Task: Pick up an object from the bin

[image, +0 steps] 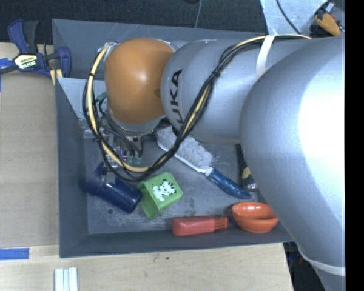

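My gripper [124, 147] hangs low in the left half of the bin, its dark body showing under the arm's wrist. Just below it lies a dark blue cylinder [113, 193] on its side, near the bin's front left corner. To the right of the cylinder, touching it, sits a green block [161, 193] with white dots on its top face. A white-bristled brush [192, 154] with a blue handle lies slanted to the right of the gripper, partly under the arm.
A red, handle-like thing [198, 225] lies along the front wall, and an orange bowl-shaped piece [255, 217] sits to its right. The arm with its orange cover and cables hides the back and right of the bin.
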`<state>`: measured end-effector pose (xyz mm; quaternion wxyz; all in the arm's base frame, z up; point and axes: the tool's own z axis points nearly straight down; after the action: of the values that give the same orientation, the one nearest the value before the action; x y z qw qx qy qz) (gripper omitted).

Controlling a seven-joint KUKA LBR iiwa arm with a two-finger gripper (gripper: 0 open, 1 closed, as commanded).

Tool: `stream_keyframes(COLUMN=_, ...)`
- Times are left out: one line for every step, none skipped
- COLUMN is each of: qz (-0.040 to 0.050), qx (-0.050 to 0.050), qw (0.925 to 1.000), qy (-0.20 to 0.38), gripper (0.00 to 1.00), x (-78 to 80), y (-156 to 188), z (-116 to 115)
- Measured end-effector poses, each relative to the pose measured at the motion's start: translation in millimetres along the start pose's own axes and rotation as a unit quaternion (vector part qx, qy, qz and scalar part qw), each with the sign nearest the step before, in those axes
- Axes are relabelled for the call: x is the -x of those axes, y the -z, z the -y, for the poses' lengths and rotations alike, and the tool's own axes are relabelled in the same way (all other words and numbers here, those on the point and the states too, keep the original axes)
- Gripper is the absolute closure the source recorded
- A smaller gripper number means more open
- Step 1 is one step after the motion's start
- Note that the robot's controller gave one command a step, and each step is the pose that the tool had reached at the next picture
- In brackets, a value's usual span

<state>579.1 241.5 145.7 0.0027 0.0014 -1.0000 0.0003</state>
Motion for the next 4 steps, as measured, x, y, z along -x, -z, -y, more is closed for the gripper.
stream_keyframes(qz=0.0037, qx=0.001, qw=1.0, qy=-0.002, gripper=0.0, x=2.4, y=4.4, z=1.0)
stream_keyframes(qz=0.0023, qx=0.001, qw=0.9951, qy=-0.099, gripper=0.0, x=-63.5, y=-76.7, z=-1.1)
stream_keyframes(qz=0.0054, qx=0.002, qw=0.998, qy=-0.063, gripper=0.0, x=-44.8, y=-13.9, z=5.4)
stream_keyframes(qz=0.0001, qx=0.0, qw=0.9822, qy=-0.188, gripper=0.0, x=-70.2, y=-46.2, z=-4.1)
